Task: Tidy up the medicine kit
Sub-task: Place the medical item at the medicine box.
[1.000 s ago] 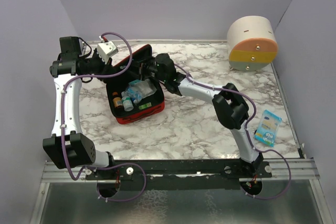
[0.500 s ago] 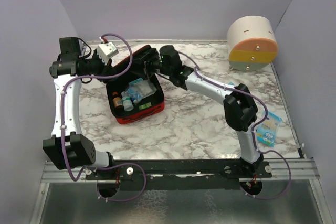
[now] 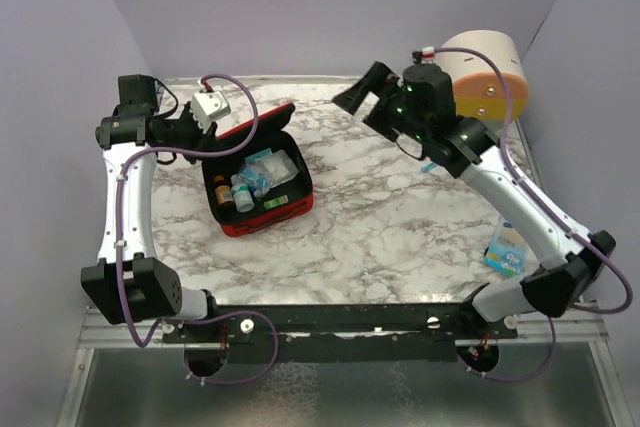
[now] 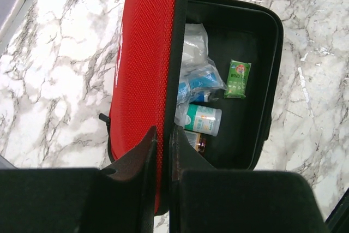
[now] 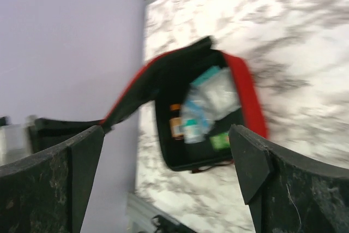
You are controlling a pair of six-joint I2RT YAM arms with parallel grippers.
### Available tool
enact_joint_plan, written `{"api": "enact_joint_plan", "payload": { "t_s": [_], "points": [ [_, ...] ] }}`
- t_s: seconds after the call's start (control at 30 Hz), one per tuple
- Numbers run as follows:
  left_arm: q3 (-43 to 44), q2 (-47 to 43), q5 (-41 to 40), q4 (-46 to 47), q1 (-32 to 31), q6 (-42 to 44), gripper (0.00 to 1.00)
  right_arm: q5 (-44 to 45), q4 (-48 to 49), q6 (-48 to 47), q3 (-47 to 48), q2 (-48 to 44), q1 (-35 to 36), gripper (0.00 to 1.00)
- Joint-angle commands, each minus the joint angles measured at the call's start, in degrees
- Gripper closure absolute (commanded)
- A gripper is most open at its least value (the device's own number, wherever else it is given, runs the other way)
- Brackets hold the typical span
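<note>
1. Top external view: the medicine kit (image 3: 258,185) sits on the marble tabletop (image 3: 390,232), left of the middle and nearer the left arm. It's open, with the red lid (image 3: 252,125) tilted up along its far-left side.
2. The left tool (image 3: 215,132) is right at that lid. In the left wrist view the left tool (image 4: 163,135) has its two fingers pinched together on the lid's edge, one on the red outside and one on the black inside, so it's clamped on the lid.
3. The right tool (image 3: 360,95) is up in the air towards the back, well apart from the kit and just in front of the round drawer container (image 3: 490,77). Its fingers are spread wide, and the right wrist view shows nothing gripped between them, just the open kit (image 5: 207,107) far below, a bit blurry.
4. Inside the black tray, going by the left wrist view: a clear plastic bag (image 4: 196,61) with something blue in it, a white bottle with a teal label (image 4: 203,119) lying on its side, and a small green sachet (image 4: 239,78) flat on the bottom. There's a brown bottle (image 3: 224,193) too, at the near-left end of the tray.
5. Over by the right edge of the tabletop, a blue and white packet (image 3: 508,247) lies partly hidden behind the right arm.
</note>
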Motion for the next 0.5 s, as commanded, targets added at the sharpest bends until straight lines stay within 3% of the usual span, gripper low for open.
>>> {"api": "enact_joint_plan", "payload": {
  "t_s": [0.0,0.13,0.3,0.47],
  "points": [
    [-0.18,1.06,-1.93,-5.58,0.3,3.11,1.0,10.88,-8.95,-4.35,-13.0,-7.47,-2.76,0.0],
    [-1.11,1.13,-1.85,-6.09,0.24,4.48,1.0,16.68,-20.97,-5.35,-15.37,-11.2,-3.86,0.0],
    [-1.21,1.31,-1.87,-4.47,0.02,2.94,1.0,27.09,-38.71,-4.58,-12.64,-10.97,-5.11,0.11],
    [-1.14,1.25,-2.07,-4.07,-0.37,2.79,1.0,23.65,-41.9,-7.57,-17.38,-12.0,-15.84,0.17]
  ]
}}
